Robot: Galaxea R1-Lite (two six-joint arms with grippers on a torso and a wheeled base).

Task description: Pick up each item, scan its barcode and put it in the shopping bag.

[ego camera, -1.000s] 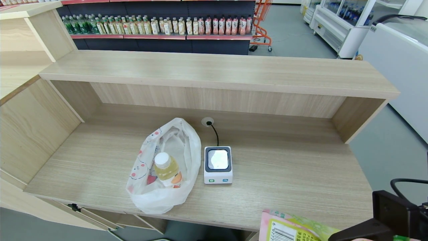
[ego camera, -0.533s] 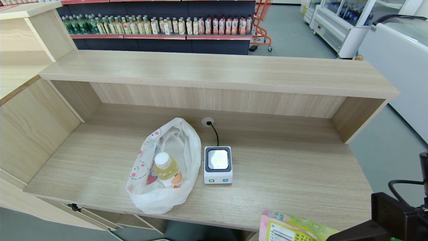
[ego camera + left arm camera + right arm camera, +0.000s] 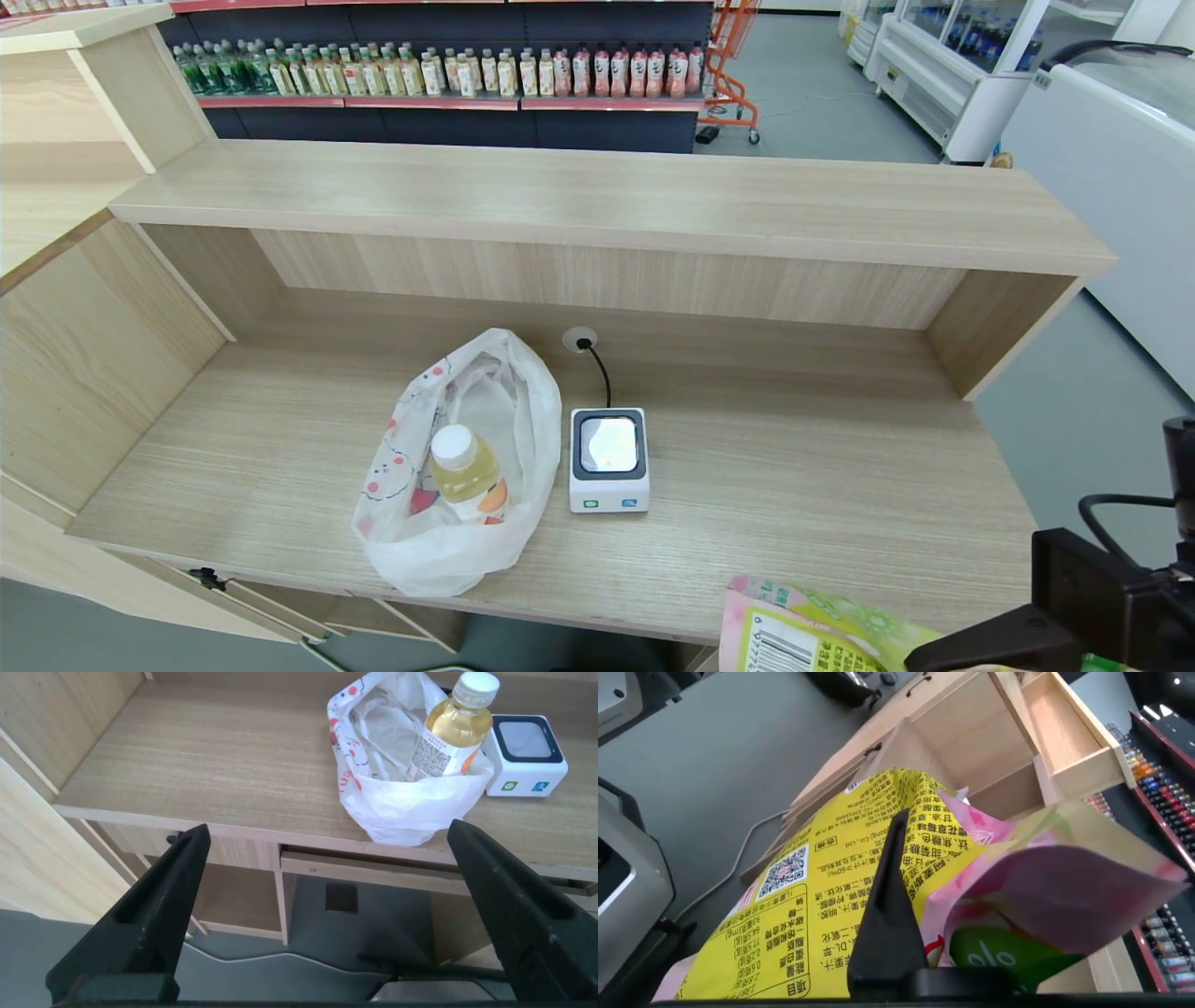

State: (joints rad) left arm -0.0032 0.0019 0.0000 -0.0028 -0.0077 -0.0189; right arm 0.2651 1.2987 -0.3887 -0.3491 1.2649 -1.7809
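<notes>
In the last second nothing left of the scanner has changed. My left gripper [image 3: 329, 833] hangs with its fingers wide apart, higher than the front edge of the pale wooden counter [image 3: 840, 485], on the near side of the bag. The white plastic shopping bag with a cartoon print [image 3: 411, 541] lies just beside the scanner's left flank. Its mouth is open and a clear bottle of yellow drink with a white cap [image 3: 465, 474] is already inside. The small white box scanner with a dark glass window [image 3: 609, 457] sits where it was, window facing up, cable running back to the hole behind it. The change is to its right and nearer me: the pink, green and yellow foil snack packet [image 3: 812, 635] has crept a little up and towards the scanner, and more of its barcode label now shows over the counter's front edge. My right gripper [image 3: 895, 896] is clamped on that packet, one dark finger lying across its yellow printed back. I judge the bottle finished and the packet on its way to be scanned. It is well apart from the scanner, and its barcode faces up, so I expect to have to turn it down over the window.
</notes>
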